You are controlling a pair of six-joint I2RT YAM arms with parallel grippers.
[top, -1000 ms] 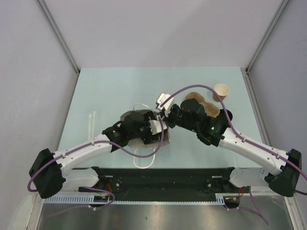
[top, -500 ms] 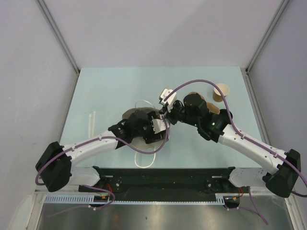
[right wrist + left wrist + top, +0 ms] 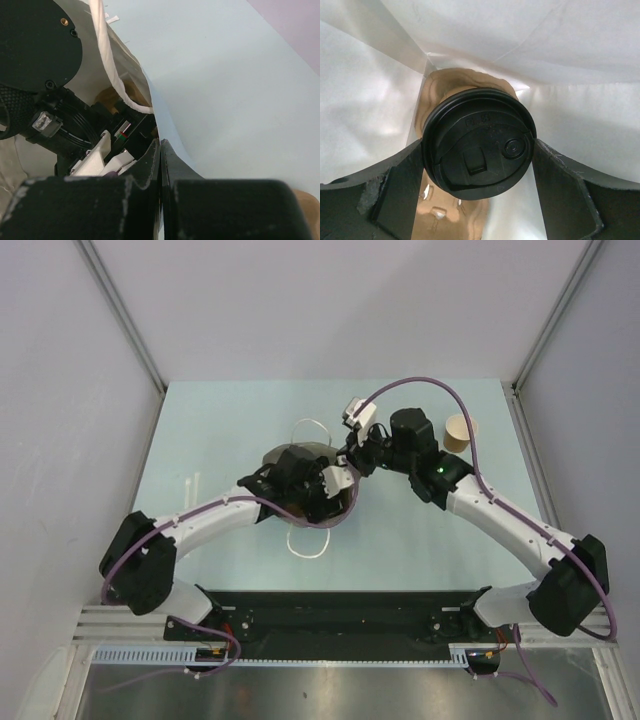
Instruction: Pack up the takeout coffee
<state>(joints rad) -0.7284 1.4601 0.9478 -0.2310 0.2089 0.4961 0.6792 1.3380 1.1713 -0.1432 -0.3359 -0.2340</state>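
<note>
My left fingers [image 3: 390, 200] grip the takeout coffee [image 3: 479, 142] at its black lid, mid-frame, inside the bag [image 3: 570, 40], over the brown carrier [image 3: 451, 80]. I think the cup is light and squashy, so the stiff lid rim is the safest hold. My right fingers [image 3: 149, 167] pinch the bag's edge.

In the top view the left gripper [image 3: 479, 150] is in sight at the mouth of the bag but the takeout coffee [image 3: 479, 142] is out of sight inside the bag [image 3: 580, 45], in the left wrist view the lid [image 3: 470, 125] covers the cup's body and most of the carrier [image 3: 452, 82], and the right gripper [image 3: 161, 165] is a dark blur where its jaws near the lens.
</note>
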